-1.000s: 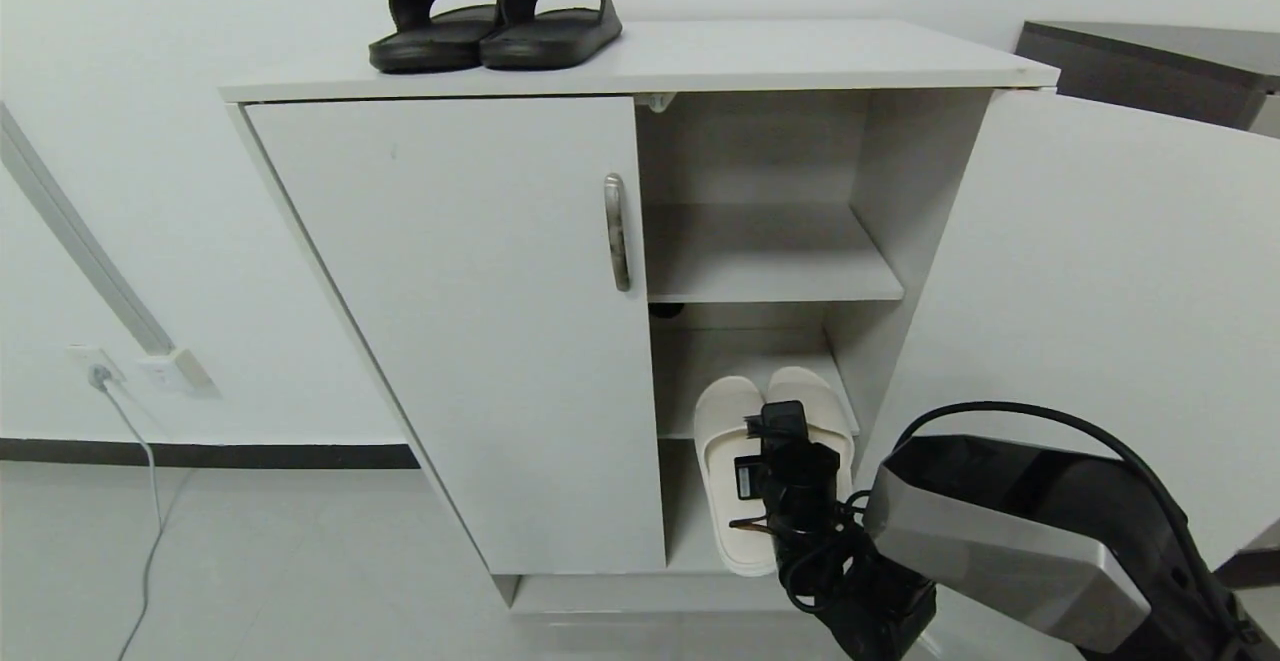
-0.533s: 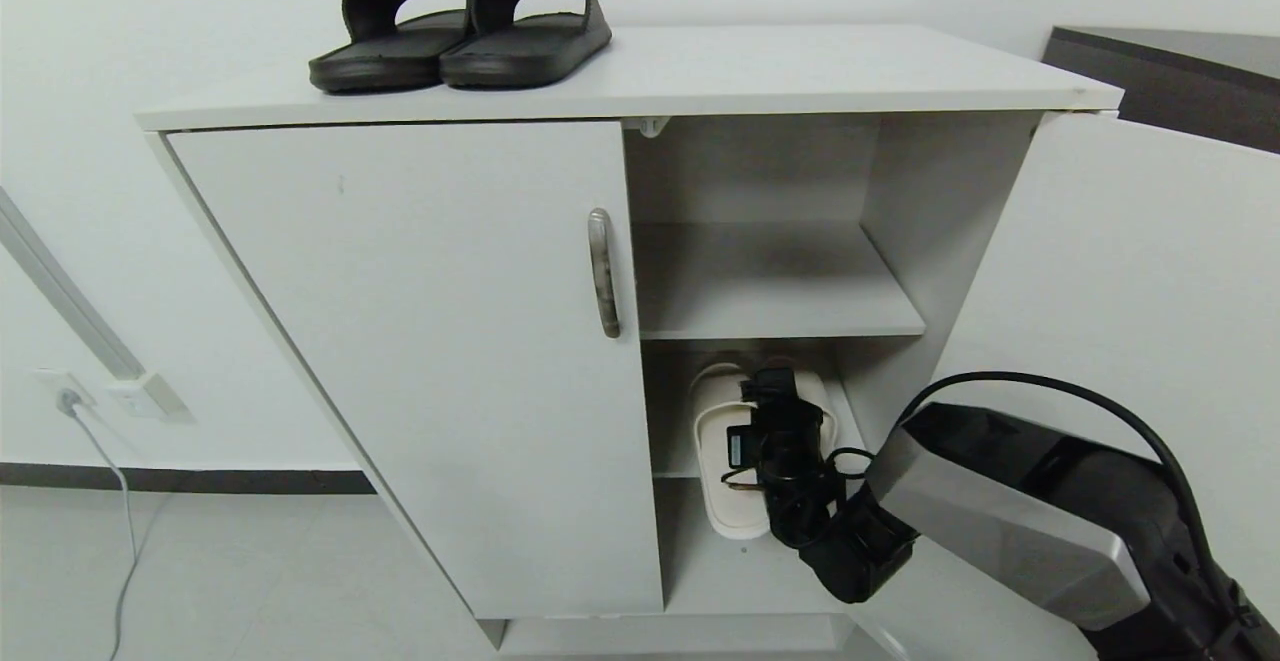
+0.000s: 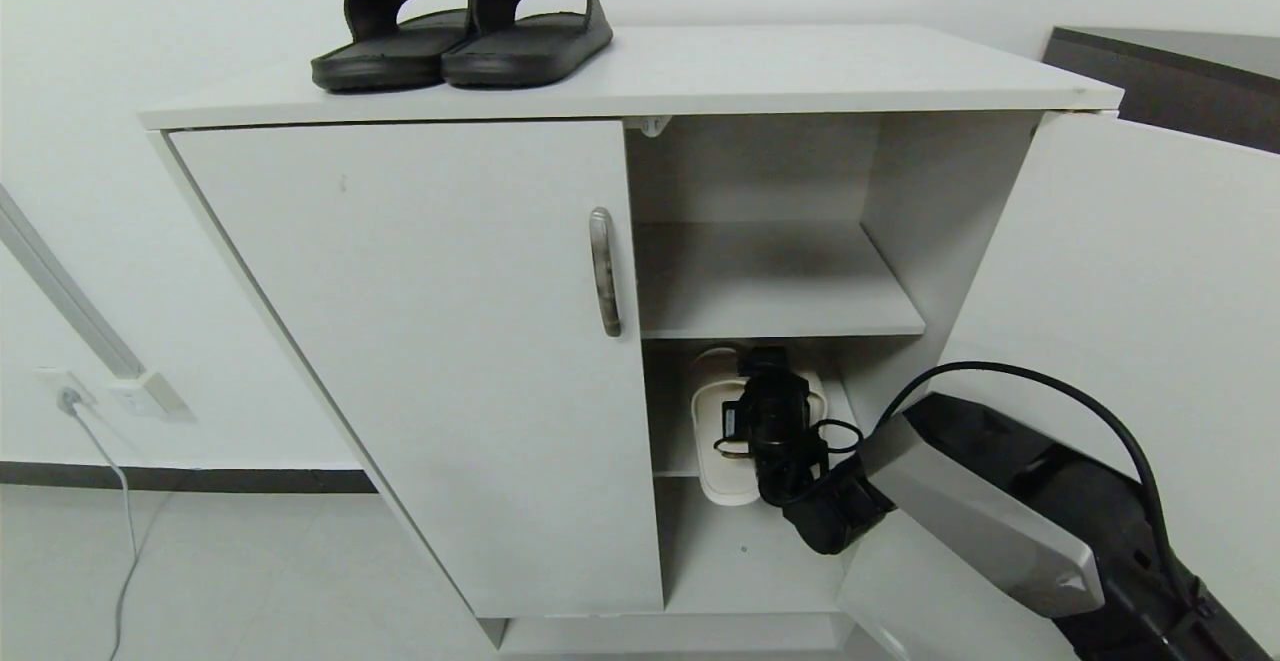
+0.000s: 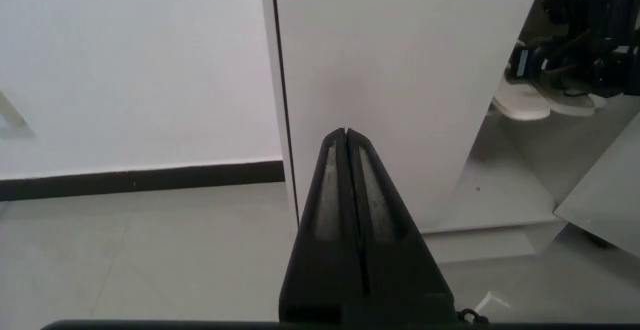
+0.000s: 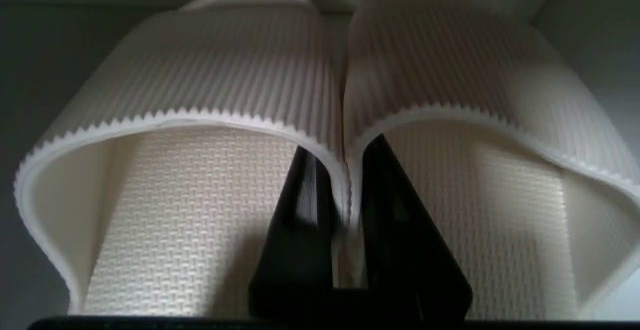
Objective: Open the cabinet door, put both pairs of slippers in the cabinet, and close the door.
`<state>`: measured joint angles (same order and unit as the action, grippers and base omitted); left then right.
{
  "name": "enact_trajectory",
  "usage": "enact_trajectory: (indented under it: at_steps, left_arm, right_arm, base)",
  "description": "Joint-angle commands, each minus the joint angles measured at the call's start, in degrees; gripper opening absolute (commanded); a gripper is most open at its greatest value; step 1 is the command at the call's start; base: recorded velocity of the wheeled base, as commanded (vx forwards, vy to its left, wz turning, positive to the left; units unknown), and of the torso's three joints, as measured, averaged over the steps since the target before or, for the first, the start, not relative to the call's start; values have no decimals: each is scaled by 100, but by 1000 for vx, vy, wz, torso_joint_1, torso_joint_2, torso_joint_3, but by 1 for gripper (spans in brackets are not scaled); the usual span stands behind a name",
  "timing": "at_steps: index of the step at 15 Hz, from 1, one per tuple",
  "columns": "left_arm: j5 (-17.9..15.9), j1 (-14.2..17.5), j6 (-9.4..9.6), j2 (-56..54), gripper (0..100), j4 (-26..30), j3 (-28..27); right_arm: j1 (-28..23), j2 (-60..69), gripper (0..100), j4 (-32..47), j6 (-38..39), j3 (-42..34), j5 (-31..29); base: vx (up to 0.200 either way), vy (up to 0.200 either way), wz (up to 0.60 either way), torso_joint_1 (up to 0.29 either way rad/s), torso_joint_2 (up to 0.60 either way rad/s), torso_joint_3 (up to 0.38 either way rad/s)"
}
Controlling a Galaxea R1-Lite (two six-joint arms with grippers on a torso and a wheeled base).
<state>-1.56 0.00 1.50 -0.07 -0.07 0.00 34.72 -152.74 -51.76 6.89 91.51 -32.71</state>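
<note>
Right hand [image 5: 338, 198] is clamped on the touching inner strap edges of the white slippers [image 5: 190, 100], which lie on the cabinet's [image 3: 800, 61] middle shelf. Judged light, soft foam, liable to flex. Black slippers [image 3: 460, 26] sit on top at 11 o'clock. Left hand [image 4: 345, 165] is closed and empty.

On top of white wooden cabinet [image 3: 800, 66], left end: pair of black rubber slide slippers [image 3: 462, 26]. Inside right compartment, on lower shelf [image 3: 672, 446] under upper shelf [image 3: 770, 291]: pair of white ribbed foam slippers [image 3: 715, 441], heels overhanging shelf front, right end effector [image 5: 345, 170] between the two.

Ribbed foam cream slippers [image 5: 330, 120]
</note>
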Motion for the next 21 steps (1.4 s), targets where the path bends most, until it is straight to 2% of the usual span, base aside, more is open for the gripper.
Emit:
enact_trajectory:
  at_steps: [1, 4, 15, 16, 19, 21]
  left_arm:
    - [-2, 0, -1, 7, 0, -1, 0]
    - [-2, 0, -1, 7, 0, -1, 0]
    - [-2, 0, -1, 7, 0, -1, 0]
    - [-11, 0, -1, 7, 0, -1, 0]
    - [-11, 0, 8, 7, 0, -1, 0]
    - [-11, 0, 8, 7, 0, -1, 0]
  right_arm:
    - [-123, -230, 0, 228, -3, 473, 89]
    - [-238, -450, 0, 518, -3, 1061, 89]
    - [-281, -556, 0, 782, -3, 1308, 89]
    - [-281, -556, 100, 790, -12, 1299, 89]
    - [-255, -494, 100, 729, -56, 1026, 63]
    - [-220, -178, 100, 369, -135, 499, 54]
  base:
    - [0, 0, 0, 0, 0, 0]
    - [0, 0, 0, 0, 0, 0]
    - [0, 0, 0, 0, 0, 0]
    - [0, 0, 0, 0, 0, 0]
    - [0, 0, 0, 0, 0, 0]
    - [0, 0, 0, 0, 0, 0]
